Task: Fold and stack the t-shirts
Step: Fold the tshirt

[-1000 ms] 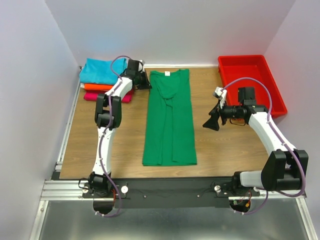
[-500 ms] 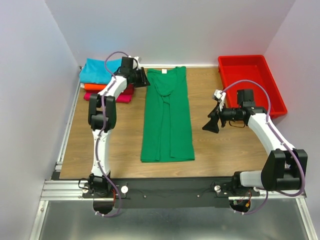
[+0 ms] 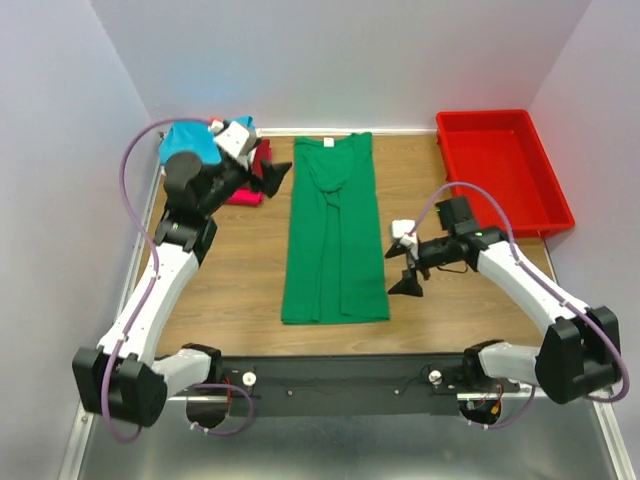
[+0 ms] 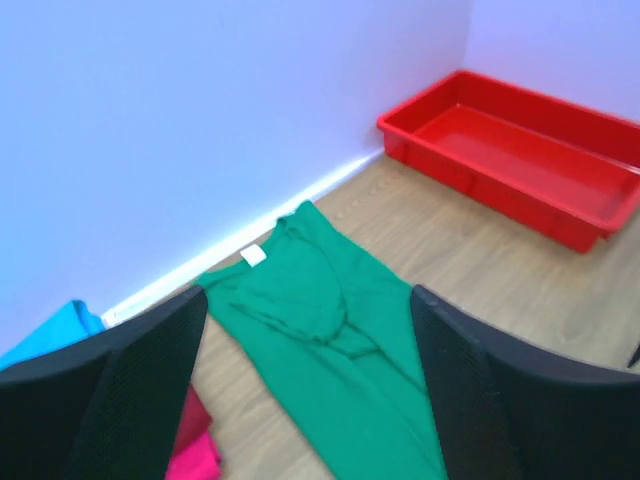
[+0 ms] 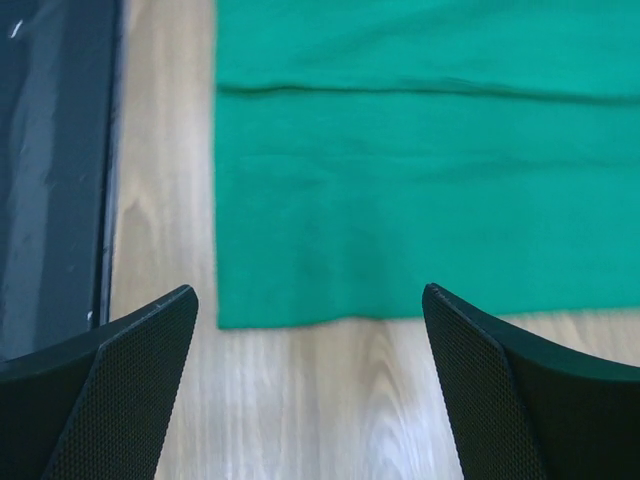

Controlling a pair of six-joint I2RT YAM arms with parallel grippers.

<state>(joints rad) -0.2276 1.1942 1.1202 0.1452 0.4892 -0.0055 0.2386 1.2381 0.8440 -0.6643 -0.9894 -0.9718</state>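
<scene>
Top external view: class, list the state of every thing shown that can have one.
green t-shirt: folded lengthwise, lying flat, unheld.
stacked t-shirts: piled, turquoise on top.
red tray: empty.
left gripper: fingers open, holding nothing.
right gripper: fingers open, holding nothing.

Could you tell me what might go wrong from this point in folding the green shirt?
1. The green shirt lies folded lengthwise in layers. The open right gripper, near its hem, may pinch only the top layer and pull the fold apart.
2. The left arm hangs over the stack of folded shirts. Swinging the open left gripper toward the collar might drag that stack askew.
</scene>
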